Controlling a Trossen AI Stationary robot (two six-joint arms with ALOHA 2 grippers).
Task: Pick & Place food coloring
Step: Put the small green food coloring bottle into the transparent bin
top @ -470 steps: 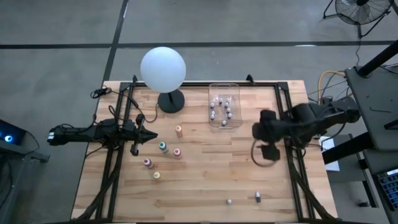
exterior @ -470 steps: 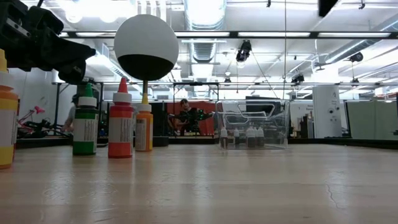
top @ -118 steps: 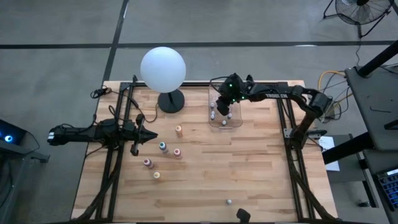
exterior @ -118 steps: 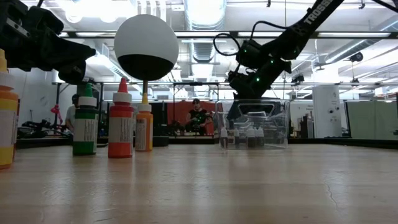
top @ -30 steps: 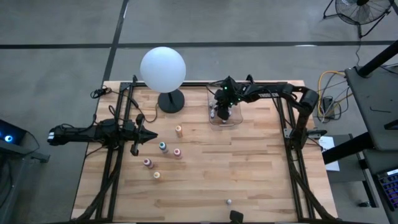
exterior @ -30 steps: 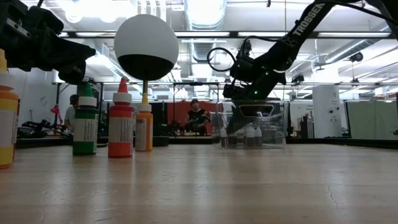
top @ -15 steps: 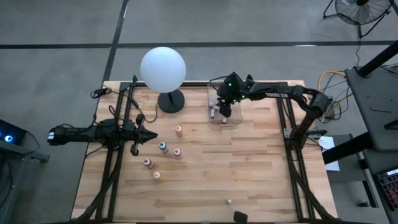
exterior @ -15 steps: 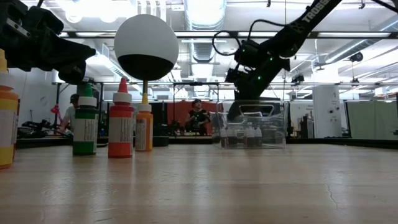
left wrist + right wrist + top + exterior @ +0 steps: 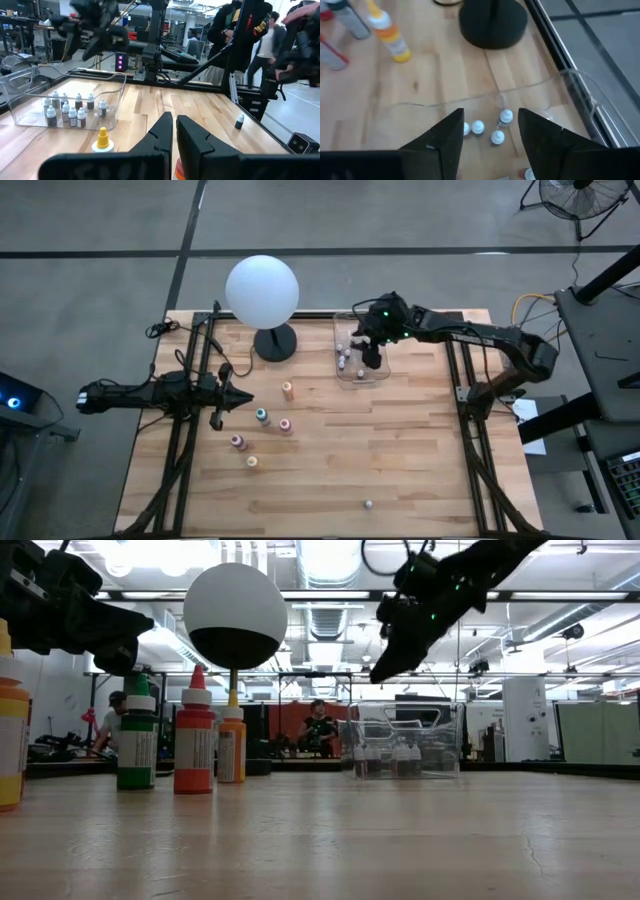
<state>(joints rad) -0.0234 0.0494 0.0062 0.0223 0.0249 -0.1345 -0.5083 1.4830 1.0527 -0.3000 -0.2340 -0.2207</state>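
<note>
Several small dark-and-white food coloring bottles [image 9: 345, 360] stand on their bases inside the clear bin [image 9: 380, 376], also seen in the right wrist view [image 9: 496, 137] and the low view [image 9: 385, 758]. Larger bottles stand on the table left of centre: orange [image 9: 287, 390], teal [image 9: 262, 416], pink [image 9: 285, 425], pink [image 9: 238, 442], yellow [image 9: 252, 462]. One small bottle [image 9: 368, 504] stands alone near the near edge. My right gripper [image 9: 490, 135] hangs open and empty above the bin [image 9: 440, 745]. My left gripper [image 9: 240, 397] waits shut at the table's left, empty.
A white globe lamp [image 9: 262, 290] stands on a black base [image 9: 275, 342] left of the bin, near the far edge. Black frame rails run along the left and right table edges. People [image 9: 260, 35] stand beyond the table. Bare wood lies right of the larger bottles.
My right gripper has risen from low inside the bin to well above its rim and has drifted slightly toward the table's right edge. The bottles in the bin stay standing. The left arm has kept still.
</note>
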